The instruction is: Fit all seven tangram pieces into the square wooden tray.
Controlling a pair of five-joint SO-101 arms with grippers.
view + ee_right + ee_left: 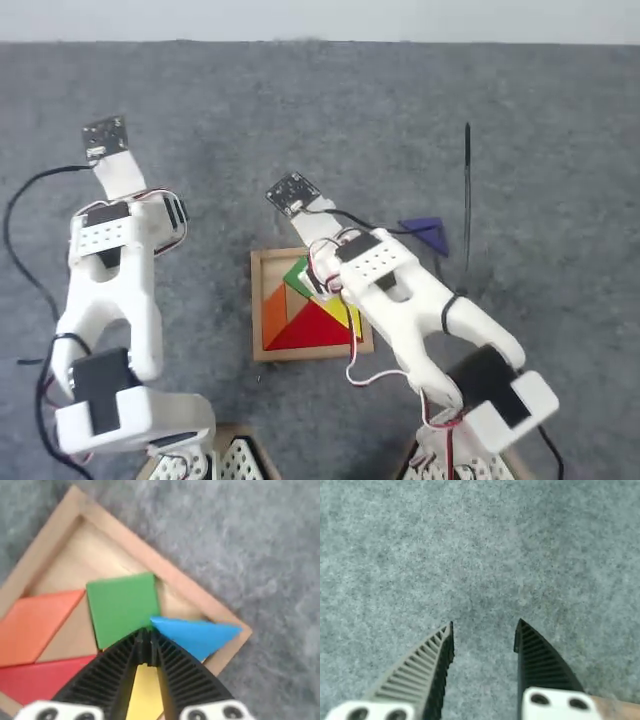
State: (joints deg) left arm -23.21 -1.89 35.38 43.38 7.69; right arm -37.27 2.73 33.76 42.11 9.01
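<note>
The square wooden tray [256, 300] lies on the grey carpet in the middle, below my right arm. In it are an orange parallelogram [37, 625], a green square [122, 607], a red triangle [35, 680] and a yellow piece [142, 695]. A blue triangle [192, 632] lies tilted by the tray rim [125, 537]. My right gripper [146, 632] is shut, its tips where the green square and the blue triangle meet. A purple triangle [425, 233] rests on the carpet right of the tray. My left gripper [485, 625] hangs open over bare carpet at the far left.
A thin black cable sticks up from my right arm, just right of the purple triangle. Bare wood shows in the tray's far part [70, 555]. Cables trail from both arms.
</note>
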